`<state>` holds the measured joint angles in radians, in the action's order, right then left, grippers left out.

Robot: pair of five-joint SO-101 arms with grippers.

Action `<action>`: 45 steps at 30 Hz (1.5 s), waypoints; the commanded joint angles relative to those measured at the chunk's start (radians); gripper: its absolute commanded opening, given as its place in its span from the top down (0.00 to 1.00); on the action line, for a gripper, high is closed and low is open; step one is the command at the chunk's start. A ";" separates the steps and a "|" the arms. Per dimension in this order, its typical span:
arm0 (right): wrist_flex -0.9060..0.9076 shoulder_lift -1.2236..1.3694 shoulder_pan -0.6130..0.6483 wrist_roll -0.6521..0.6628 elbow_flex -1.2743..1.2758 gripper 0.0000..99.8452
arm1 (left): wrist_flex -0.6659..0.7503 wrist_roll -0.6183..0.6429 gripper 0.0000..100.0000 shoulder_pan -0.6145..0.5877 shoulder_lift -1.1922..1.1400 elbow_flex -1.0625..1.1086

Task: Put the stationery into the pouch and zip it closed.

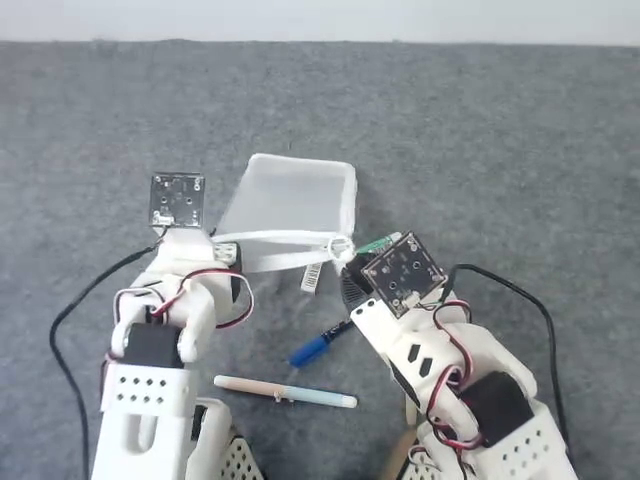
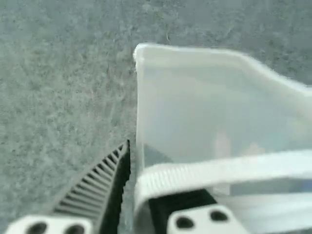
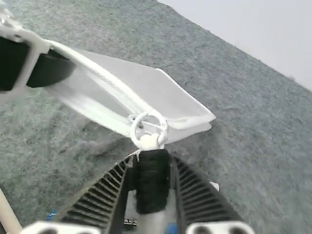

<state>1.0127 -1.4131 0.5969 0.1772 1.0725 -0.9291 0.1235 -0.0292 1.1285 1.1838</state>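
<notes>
Grey felt tabletop (image 1: 520, 140), both arms in at the near edge. The translucent white pouch (image 1: 295, 200) is held up above mid-tabletop, between the two claws, with its zip edge (image 1: 285, 240) facing the arms.

My left claw (image 2: 140, 181) is at the pouch's left end. The ribbed finger (image 2: 105, 187) sits outside the corner and the other finger is under the white zip band, so it is clamped on the pouch's end. The right wrist view shows that same end pinched between black pads.

My right claw (image 3: 152, 155) is at the opposite end. Its jaws are together on the black zip pull (image 3: 152, 183), and the white ring (image 3: 148, 127) pokes out just past the fingertips, touching the pouch corner. I can't tell from any view whether the mouth is zipped or parted.

The stationery is out on the tabletop. A blue pen (image 1: 318, 346) lies at an angle just beside the right arm, on the near side of the pouch. A pale pen (image 1: 285, 391), cream at one end and light blue at the other, lies nearly level closer to me, between the two arm bases and apart from the blue one. Neither touches the pouch. A small white barcoded thing lies on the tabletop, apart from the pouch.
</notes>
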 commanded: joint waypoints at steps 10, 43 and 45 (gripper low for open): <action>-0.005 -0.018 -0.111 -0.014 -0.051 0.79 | -0.038 -0.011 0.99 -0.097 -0.006 -0.101; 0.174 0.834 -0.213 -0.063 -0.423 0.79 | -0.054 0.021 0.99 -0.293 -0.012 -0.130; 0.183 0.868 -0.216 -0.064 -0.427 0.79 | -0.055 0.021 0.99 -0.293 -0.012 -0.130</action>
<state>1.1753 -0.5769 0.3943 0.1235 0.7135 -0.9828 0.1204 -0.3176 1.1239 1.1224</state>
